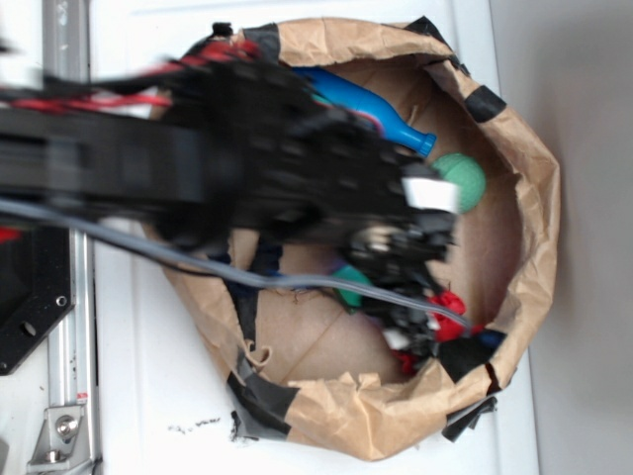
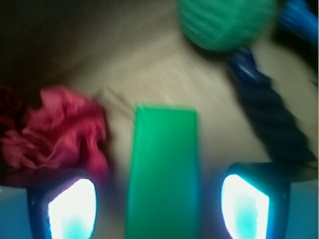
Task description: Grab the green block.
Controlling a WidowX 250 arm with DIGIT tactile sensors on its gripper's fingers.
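From the exterior view, the blurred black arm reaches into the paper bag (image 1: 534, 198) on the white counter (image 1: 148, 396), its claw (image 1: 410, 297) low over the green block (image 1: 351, 285), mostly hidden beneath. From the wrist view, the green block (image 2: 162, 174) lies lengthwise between the spread fingers (image 2: 72, 209), untouched; a red crumpled thing (image 2: 55, 132) sits left, a green ball (image 2: 224, 22) beyond.

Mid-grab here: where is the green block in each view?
Exterior: green block shows as a green patch low in the paper bag, mostly hidden under the arm.
Wrist: green block at bottom centre, between the open tool fingers.
Shared landmark: green ball.
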